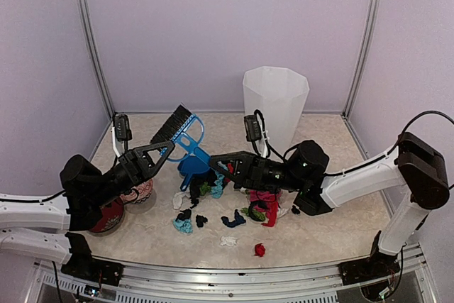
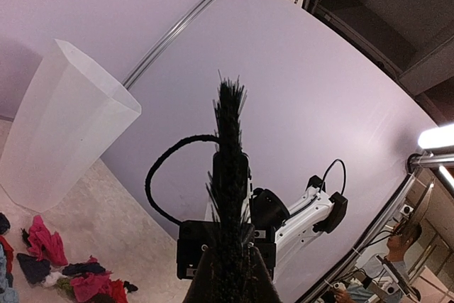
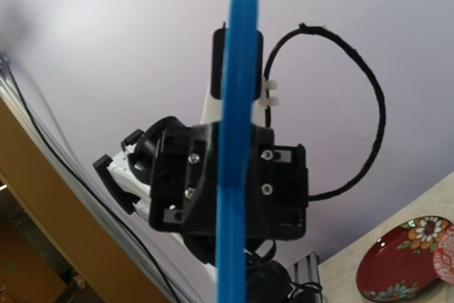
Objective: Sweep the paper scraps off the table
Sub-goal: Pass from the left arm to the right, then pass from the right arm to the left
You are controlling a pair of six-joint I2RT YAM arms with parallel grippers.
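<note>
Brush (image 2: 230,175) bristles stand straight before the left wrist lens. The left gripper (image 1: 164,148) is clamped on the brush, which it appears to hold off the table (image 1: 319,235), probably so the right gripper can take it over. The right gripper (image 1: 215,161) is closed on the brush's blue handle (image 1: 193,167), which sits edge-on between its fingers, in front of the white bin (image 1: 275,104) and to its left. Paper scraps (image 1: 230,207) lie loose on the table in front of the bin, the nearest just beside the dustpan. Sweeping appears not yet begun. A red plate (image 1: 106,216) sits far left of the bin.
</note>
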